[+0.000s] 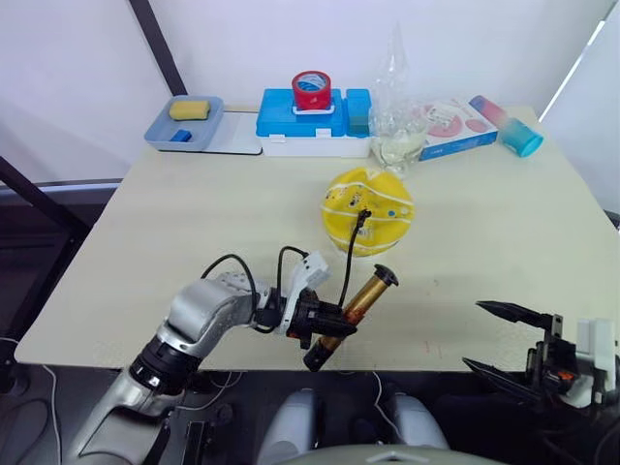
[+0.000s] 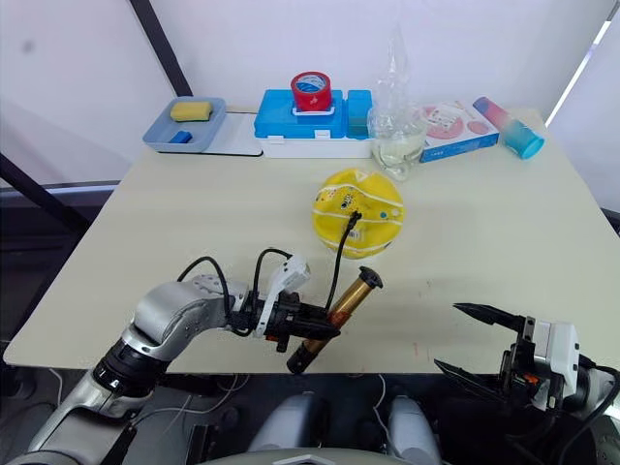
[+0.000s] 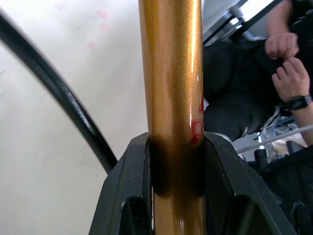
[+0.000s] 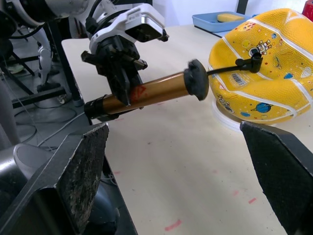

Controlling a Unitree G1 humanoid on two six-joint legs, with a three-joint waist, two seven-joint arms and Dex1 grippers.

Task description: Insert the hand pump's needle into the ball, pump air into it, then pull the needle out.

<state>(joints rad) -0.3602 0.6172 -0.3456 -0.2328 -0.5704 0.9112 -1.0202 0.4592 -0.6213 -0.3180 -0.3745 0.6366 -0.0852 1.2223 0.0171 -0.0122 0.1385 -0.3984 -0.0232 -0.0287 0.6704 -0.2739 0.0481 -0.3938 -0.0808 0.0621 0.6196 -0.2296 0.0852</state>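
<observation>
Near the desk's front edge, the left gripper (image 1: 325,327) clamps the hand pump (image 1: 351,317) mid-barrel, while the right gripper (image 2: 475,341) hangs wide open and empty off the front right corner. Farther in, mid-desk, the sagging ball (image 1: 367,210) takes the hose's needle (image 1: 363,215); any tug on the pump could probably yank it out, since nothing steadies the ball.

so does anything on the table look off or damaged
The ball looks odd: it is sagging and dented instead of round, plainly low on air. The hose's needle fitting sits at its top. The left gripper clamps the hand pump, holding it tilted above the table's front edge. Nothing looks spilled.
</observation>
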